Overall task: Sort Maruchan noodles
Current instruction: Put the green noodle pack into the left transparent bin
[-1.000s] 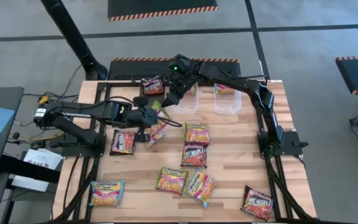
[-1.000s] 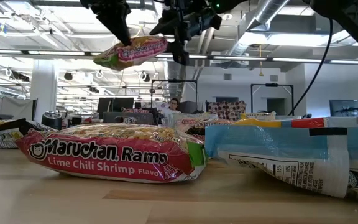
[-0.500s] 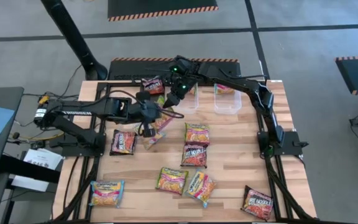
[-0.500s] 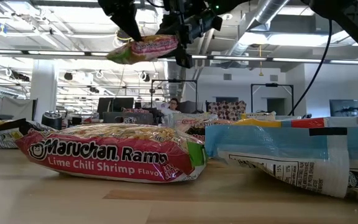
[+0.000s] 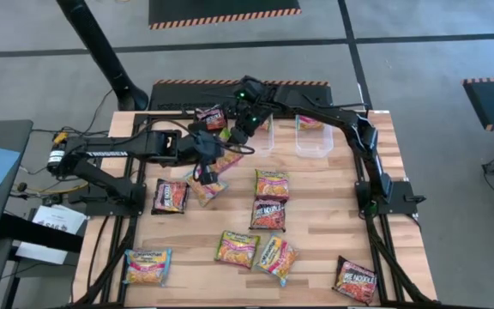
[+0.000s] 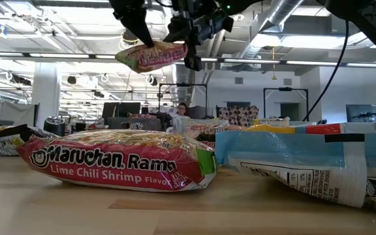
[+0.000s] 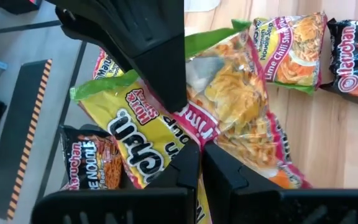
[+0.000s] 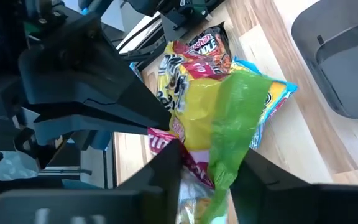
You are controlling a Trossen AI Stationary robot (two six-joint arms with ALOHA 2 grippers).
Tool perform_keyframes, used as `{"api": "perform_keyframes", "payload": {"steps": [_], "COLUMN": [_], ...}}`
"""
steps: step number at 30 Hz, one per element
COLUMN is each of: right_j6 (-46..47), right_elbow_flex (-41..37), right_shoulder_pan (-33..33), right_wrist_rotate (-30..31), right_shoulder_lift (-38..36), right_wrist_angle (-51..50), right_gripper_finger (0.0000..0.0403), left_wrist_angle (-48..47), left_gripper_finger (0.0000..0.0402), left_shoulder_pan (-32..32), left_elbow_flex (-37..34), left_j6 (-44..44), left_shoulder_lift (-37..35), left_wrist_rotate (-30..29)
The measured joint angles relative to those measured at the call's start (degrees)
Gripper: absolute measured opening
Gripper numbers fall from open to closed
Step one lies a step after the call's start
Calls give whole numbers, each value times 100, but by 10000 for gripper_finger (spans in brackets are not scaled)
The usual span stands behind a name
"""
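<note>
We see the wooden worktop [image 5: 316, 232] strewn with Maruchan noodles [image 5: 269, 215], and two clear tubs [image 5: 314, 142] standing at its far edge, just beyond the right arm's wrist. Above the far left part of the worktop both arms meet over one lifted packet [image 6: 152, 56], a yellow, pink and green one that hangs clear of the wood. The left gripper [image 5: 206, 165] has its jaws shut on the middle of this packet, so the packet stretches out on both sides of them with its long axis running on toward the right gripper [image 5: 240, 130]. The right gripper's jaws straddle the green end; they stand part-way closed on either side of the wrapper, and we cannot tell whether they already press it. The relation we judge the coming move to hang on is this: the packet lies lengthwise between the two sets of jaws, the left at its middle and only the right at an end, so a handover calls for the right jaws to finish closing across the short width before the left jaws release.
</note>
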Motion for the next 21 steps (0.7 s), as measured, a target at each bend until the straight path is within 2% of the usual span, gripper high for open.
{"api": "perform_keyframes", "payload": {"steps": [4,9,17,21], "right_j6": [-1,-41,-113,-231], "right_elbow_flex": [4,4,-9,-9], "right_shoulder_pan": [0,-2,9,-26], "right_wrist_rotate": [1,4,2,2], "right_shoulder_lift": [-4,-4,0,3], "right_wrist_angle": [5,1,-76,-119], "right_gripper_finger": [84,79,77,77], "left_wrist_angle": [17,37,71,104], "left_gripper_finger": [0,3,53,88], "left_shoulder_pan": [66,200,589,798], "left_elbow_flex": [-2,-2,0,0], "left_j6": [-45,-396,-985,-1340], "left_shoulder_lift": [0,0,-2,-2], "left_wrist_rotate": [-1,179,1465,1784]}}
